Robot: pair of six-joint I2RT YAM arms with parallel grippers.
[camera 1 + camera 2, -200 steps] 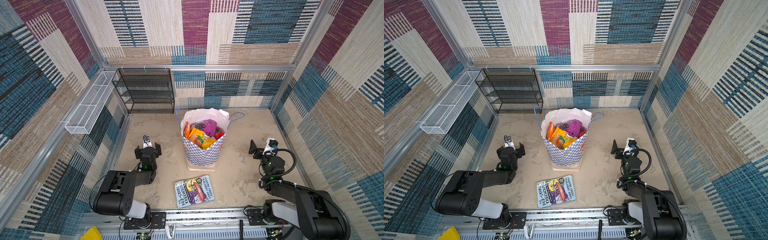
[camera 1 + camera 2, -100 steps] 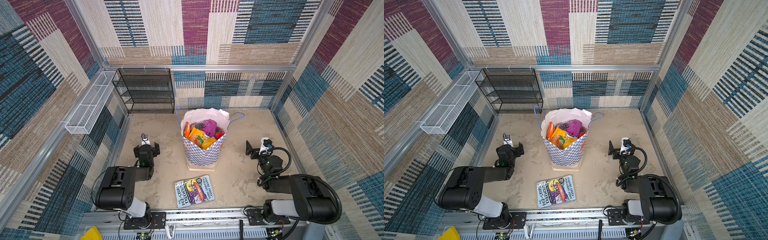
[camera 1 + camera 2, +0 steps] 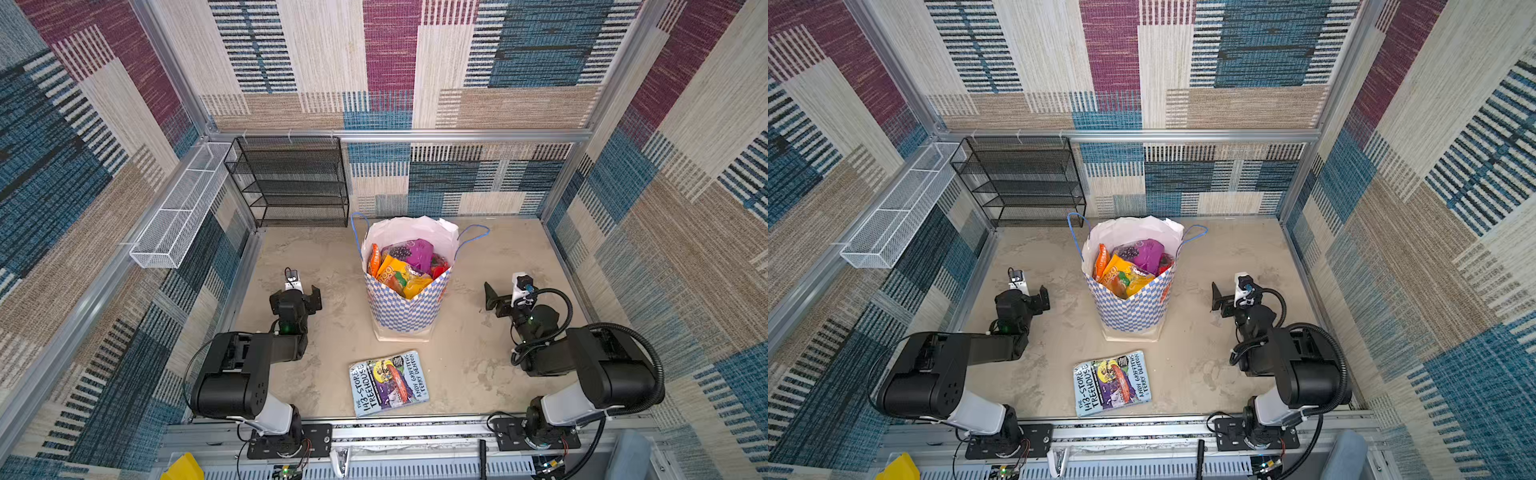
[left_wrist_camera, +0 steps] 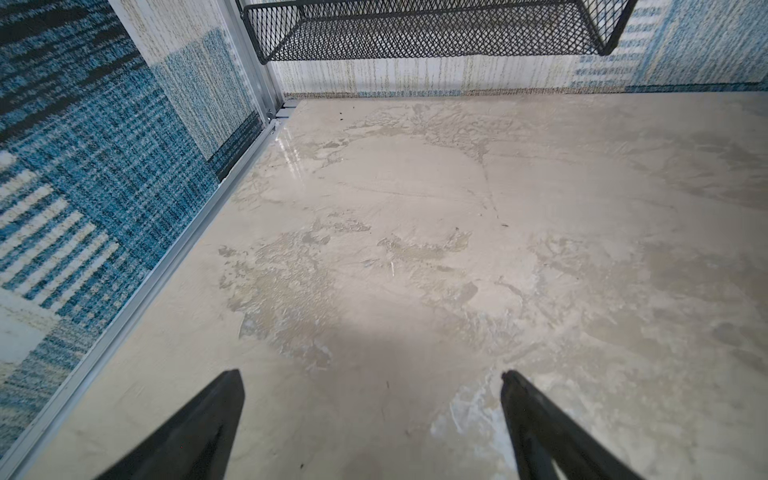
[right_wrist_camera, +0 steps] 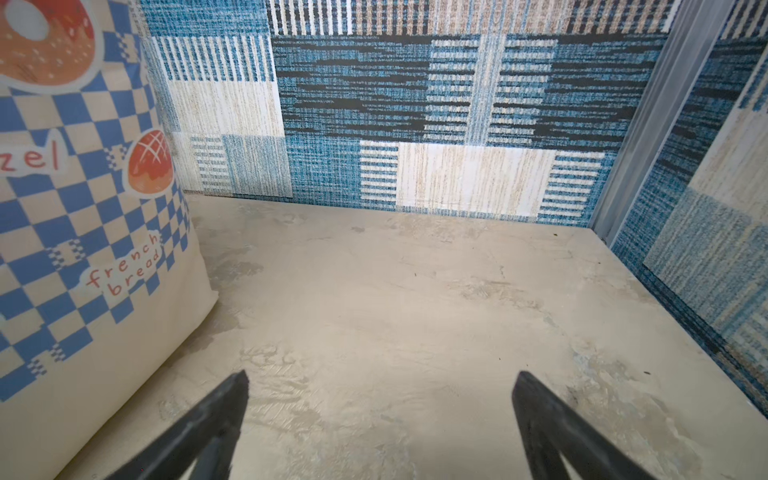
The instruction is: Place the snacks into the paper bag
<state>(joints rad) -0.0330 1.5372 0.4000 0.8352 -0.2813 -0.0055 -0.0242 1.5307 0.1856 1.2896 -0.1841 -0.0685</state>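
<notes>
Beige mottled desk [image 3: 316, 257], patchwork fabric walls [image 3: 415, 62]. The paper bag [image 3: 405, 309] stands upright mid-desk, snacks [image 3: 405, 266] inside it. Left arm [image 3: 249, 357] and right arm [image 3: 582, 357] folded low either side of the bag; left fingers [image 4: 187, 436] and right fingers [image 5: 199, 432] apart, holding nothing.

One bag [image 3: 405, 316], about five snacks [image 3: 417, 255], one book [image 3: 388, 382], one rack [image 3: 291, 183]

In my right wrist view the paper bag [image 5: 83, 249] runs off the edge. Only part of one side shows, and a printed word is cut to "zel". In both top views the bag's wall hides all but the tops of the snacks [image 3: 405, 266], so I cannot count them. My left wrist view cuts the rack [image 4: 436, 37] to one shelf. My left fingers [image 4: 187, 436] and right fingers [image 5: 199, 432] show only their tips. The finer print on the book [image 3: 388, 382] is too small to read.
</notes>
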